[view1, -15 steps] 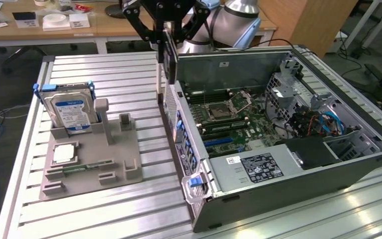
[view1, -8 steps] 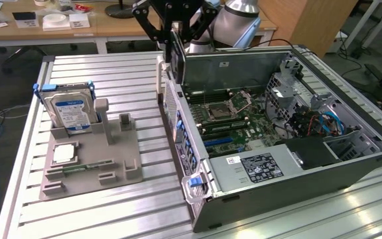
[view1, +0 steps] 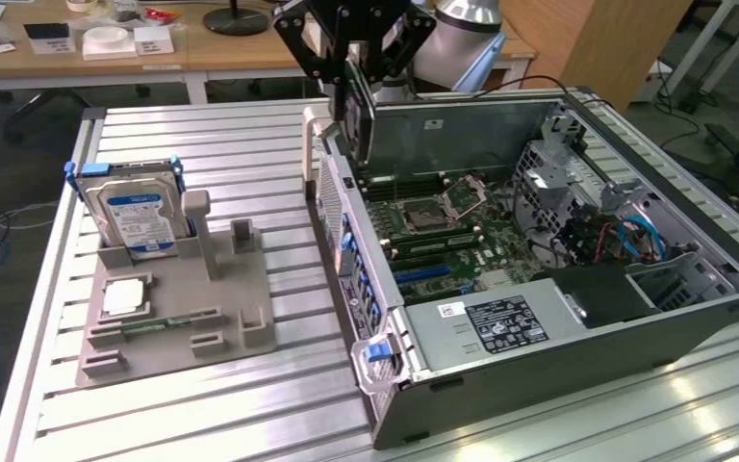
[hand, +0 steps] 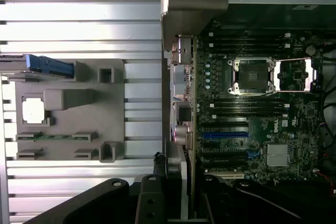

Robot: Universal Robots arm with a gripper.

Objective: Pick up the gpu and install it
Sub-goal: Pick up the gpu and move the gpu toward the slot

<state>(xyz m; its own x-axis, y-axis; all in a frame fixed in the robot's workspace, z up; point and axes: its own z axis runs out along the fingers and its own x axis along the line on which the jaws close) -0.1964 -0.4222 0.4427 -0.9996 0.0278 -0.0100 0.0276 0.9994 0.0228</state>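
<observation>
Exterior view first: I see the gpu (view1: 363,120) standing on edge, a dark flat card hanging straight down from the tool (view1: 361,67). The tool's black fingers are clamped on the card's upper part, so it is gripping the gpu. The card hangs over the far end of the open computer case (view1: 575,375), right at the case's rear wall. I cannot tell from here whether its lower edge touches anything.

On the wrist view I see the card edge-on between the fingers (hand: 149,198), lined up along the seam where the rear wall meets the motherboard (hand: 252,103). The blue expansion slot (hand: 226,135) sits just beside that line, and the processor socket (hand: 252,74) is farther along the board.

Inside the case, the power supply (view1: 511,322) with its dark label fills the near end, well apart from the card.

To the exterior view's left of the case, on the slatted metal desk (view1: 216,154), there is a grey holder (view1: 216,289). A hard drive (view1: 139,217) with a blue and white label stands upright in its far end. A square processor chip (view1: 126,298) lies flat in a pocket, and a narrow green memory stick (view1: 151,329) lies just nearer than the chip.
</observation>
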